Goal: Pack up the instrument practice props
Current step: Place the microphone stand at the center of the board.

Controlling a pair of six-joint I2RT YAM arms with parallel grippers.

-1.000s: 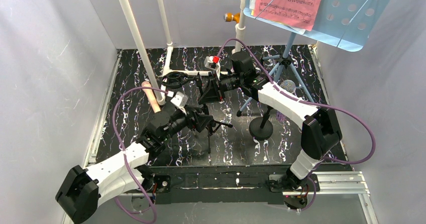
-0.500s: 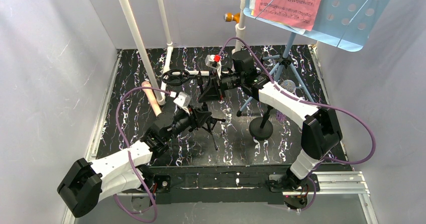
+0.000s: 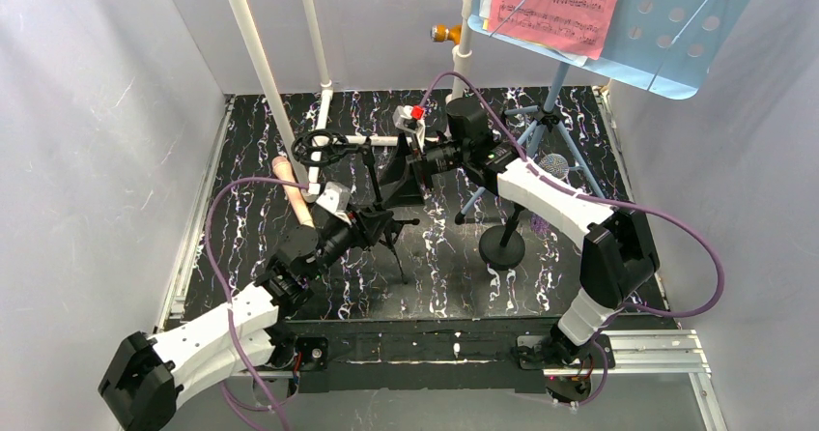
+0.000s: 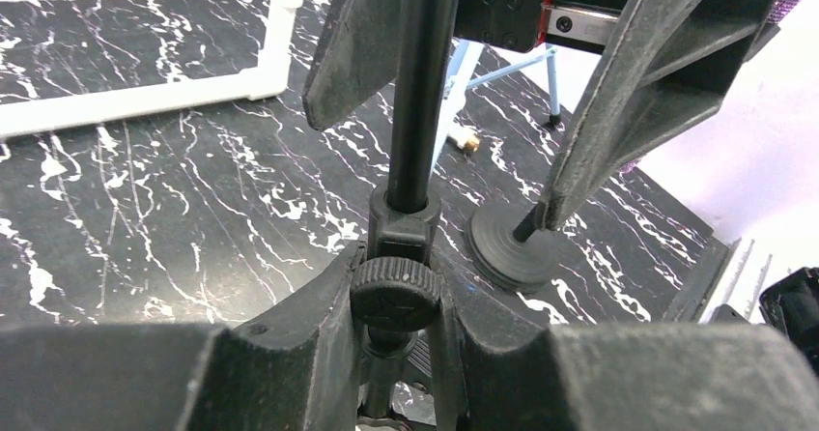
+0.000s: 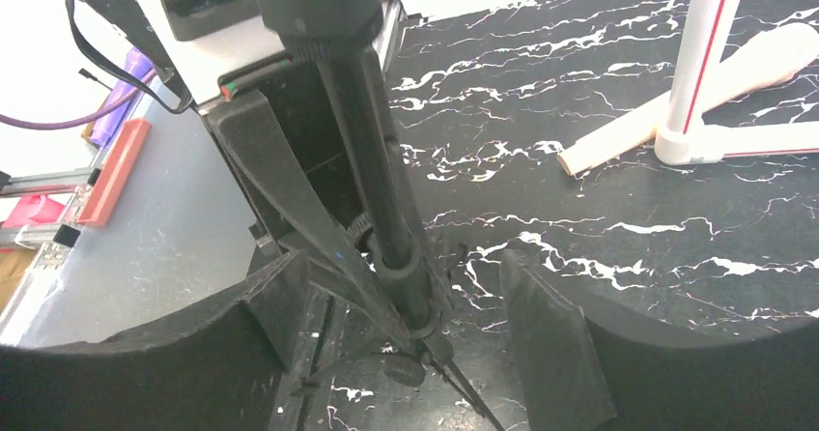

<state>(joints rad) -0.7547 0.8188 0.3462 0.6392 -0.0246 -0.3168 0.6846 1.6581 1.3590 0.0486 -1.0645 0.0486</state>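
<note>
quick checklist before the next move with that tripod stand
1. left end effector shut on black tripod stand at its hub: ok
2. right end effector open, jaws apart from the pole: ok
3. round-base mount apart from the tripod: ok
4. tripod legs folded: not ok, spread
5. pink microphone packed: not ok, lying on the table
6. light-blue music rack taken down: not ok, upright

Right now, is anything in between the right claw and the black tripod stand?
No, nothing visible. The right gripper stands open around the pole of the black tripod, not touching it; the left gripper is shut on its collar.
</note>
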